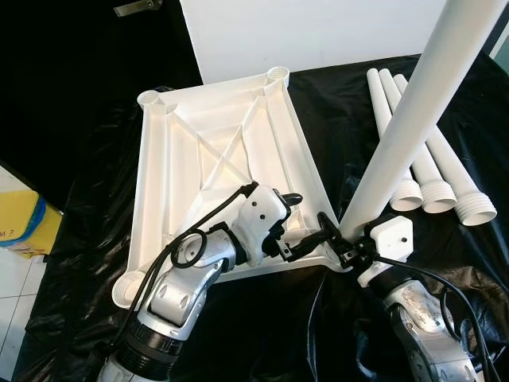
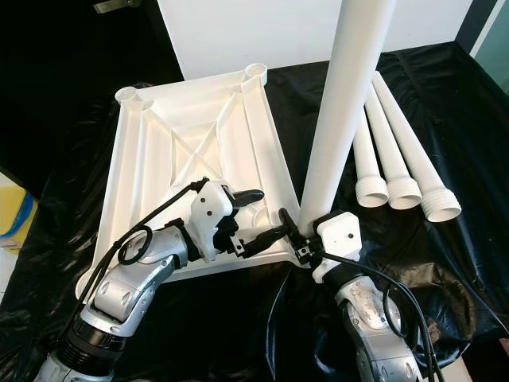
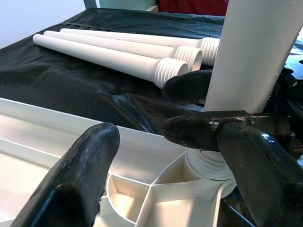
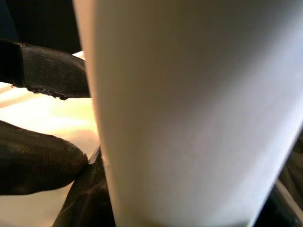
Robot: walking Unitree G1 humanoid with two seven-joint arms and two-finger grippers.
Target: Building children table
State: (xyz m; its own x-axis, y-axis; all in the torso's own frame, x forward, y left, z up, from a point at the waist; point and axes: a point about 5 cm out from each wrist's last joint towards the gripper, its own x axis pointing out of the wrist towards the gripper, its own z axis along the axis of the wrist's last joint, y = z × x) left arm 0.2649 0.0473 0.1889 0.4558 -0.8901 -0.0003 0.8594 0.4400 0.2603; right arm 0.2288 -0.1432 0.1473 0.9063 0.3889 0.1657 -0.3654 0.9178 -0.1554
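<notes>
Crinkled black plastic sheeting covers the work table and catches bright glare from overhead light. A flat white panel stands at the far side. At the left edge, pale floor tiles show past the sheeting, with a yellow and blue bag lying on them. A teal strip shows at the far right.

A: Any room at the near right corner of the tabletop?

B: Little. The upright leg stands there, the right gripper clamped on its base, the left gripper spread just beside.

A: Further right?

B: Three legs lie on the sheet. The ribbed underside is open.
</notes>
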